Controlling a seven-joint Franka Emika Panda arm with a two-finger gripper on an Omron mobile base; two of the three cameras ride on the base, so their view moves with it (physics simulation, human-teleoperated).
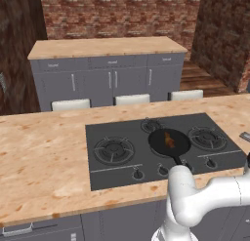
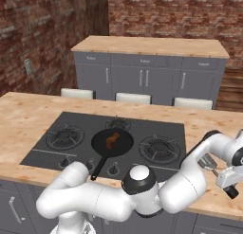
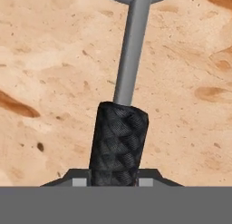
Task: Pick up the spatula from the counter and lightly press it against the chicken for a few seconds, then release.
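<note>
Fingertips (image 3: 80, 182) pinched on both sides of black woven-grip, grey-shafted metal spatula (image 3: 118, 141), lying flat on pale speckled wooden counter (image 3: 45, 82) right of black cooktop (image 2: 161, 129). Grip apparently far back on handle: likely droop or twist of blade on lifting. Long axis straight away from gripper (image 3: 113, 183), blade end farthest.

Black-handled spatula (image 3: 118, 141) flat on counter (image 3: 45, 60), brown chicken (image 1: 169, 139) in pan (image 1: 157, 144)
</note>
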